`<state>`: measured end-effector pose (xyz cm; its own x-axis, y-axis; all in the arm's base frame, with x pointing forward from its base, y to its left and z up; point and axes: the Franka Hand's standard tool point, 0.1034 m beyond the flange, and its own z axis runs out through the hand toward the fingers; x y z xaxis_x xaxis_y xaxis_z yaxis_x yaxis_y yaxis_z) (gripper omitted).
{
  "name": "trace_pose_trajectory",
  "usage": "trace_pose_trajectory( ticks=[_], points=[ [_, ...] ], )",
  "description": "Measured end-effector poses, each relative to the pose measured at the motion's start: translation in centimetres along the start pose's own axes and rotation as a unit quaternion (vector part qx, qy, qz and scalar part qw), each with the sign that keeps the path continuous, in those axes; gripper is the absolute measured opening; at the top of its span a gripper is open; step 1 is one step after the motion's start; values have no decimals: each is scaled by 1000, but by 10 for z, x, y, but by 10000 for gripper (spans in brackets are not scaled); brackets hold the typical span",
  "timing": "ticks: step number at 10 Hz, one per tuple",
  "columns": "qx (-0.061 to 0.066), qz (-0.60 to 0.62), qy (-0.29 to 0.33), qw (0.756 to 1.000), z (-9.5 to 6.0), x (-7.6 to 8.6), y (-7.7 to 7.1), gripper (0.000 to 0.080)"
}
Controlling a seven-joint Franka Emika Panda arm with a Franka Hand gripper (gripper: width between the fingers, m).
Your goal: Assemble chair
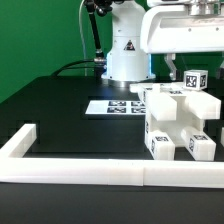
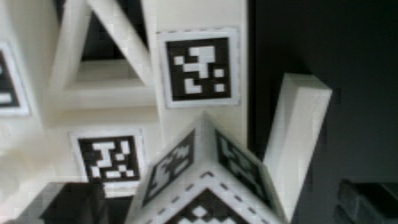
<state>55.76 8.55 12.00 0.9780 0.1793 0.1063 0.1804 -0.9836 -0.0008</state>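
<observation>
The chair [image 1: 178,124] is a chunky white cluster of blocky parts already joined. It stands on the black tabletop [image 1: 70,125] at about four o'clock in the exterior view. It is close to the white border rail [image 1: 80,170], which runs along the six o'clock edge and turns up at nine o'clock. Small black-and-white tags [image 1: 160,143] show on several of its faces. The marker board [image 1: 112,106] lies flat near the middle of the tabletop, at roughly ten o'clock from the chair and just beside it. The arm's white base [image 1: 128,50] rises at twelve o'clock, behind the board.

The claw [image 1: 190,70] hangs right over the chair's top, at about two o'clock in that view, with a tagged block end [image 1: 194,79] just under it. Its fingers are spread, not pinching that block.

The wrist view is filled by the chair [image 2: 178,120] at close range — an upright white bar [image 2: 187,30] carrying one tag, more tagged faces around it, and dark gaps between.
</observation>
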Motion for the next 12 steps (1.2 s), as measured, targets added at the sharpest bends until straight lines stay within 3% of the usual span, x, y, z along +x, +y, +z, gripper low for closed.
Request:
trace_pose_trajectory(
  ticks=[6,9,10,11,12],
  points=[
    [-6,-189,-2,982,0,0,8,649],
    [-9,-224,-4,974,0,-1,12,639],
    [-9,-221,-4,975,0,-1,12,423],
    [-10,-206,-3,979,0,0,12,290],
    [-10,-206,-2,979,-1,0,12,290]
  ],
)
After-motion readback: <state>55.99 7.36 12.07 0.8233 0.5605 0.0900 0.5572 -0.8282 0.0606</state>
